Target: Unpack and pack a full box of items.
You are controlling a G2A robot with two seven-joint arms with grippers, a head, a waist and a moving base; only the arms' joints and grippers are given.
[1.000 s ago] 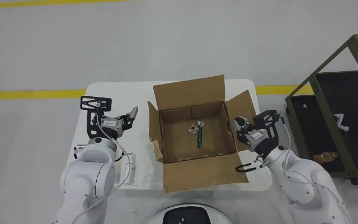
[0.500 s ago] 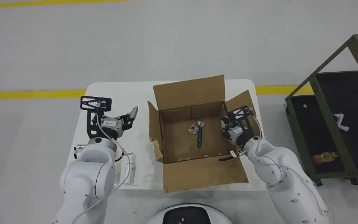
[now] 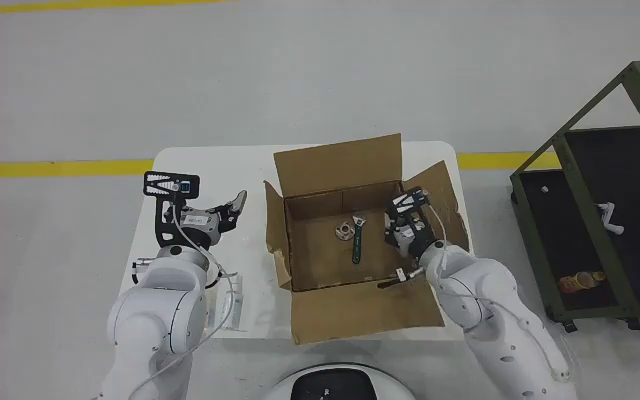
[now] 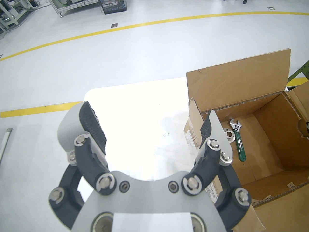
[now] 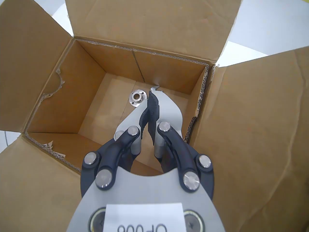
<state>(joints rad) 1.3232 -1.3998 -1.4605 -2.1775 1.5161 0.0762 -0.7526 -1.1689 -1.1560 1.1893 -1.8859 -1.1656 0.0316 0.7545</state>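
The top camera looks straight down from high, the left wrist camera slants in from beside, the right peers closely into the shared open brown cardboard box (image 3: 338,166).

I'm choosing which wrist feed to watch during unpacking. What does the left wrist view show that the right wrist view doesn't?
Left wrist view's own: the open left gripper over the white table, the green-handled wrench at full length on the box floor, and the yellow floor line beyond.
Right wrist view's own: the shut right gripper above the box opening, covering most of the wrench.
Shared: the cardboard box with its flaps open, and the metal flange on its floor.
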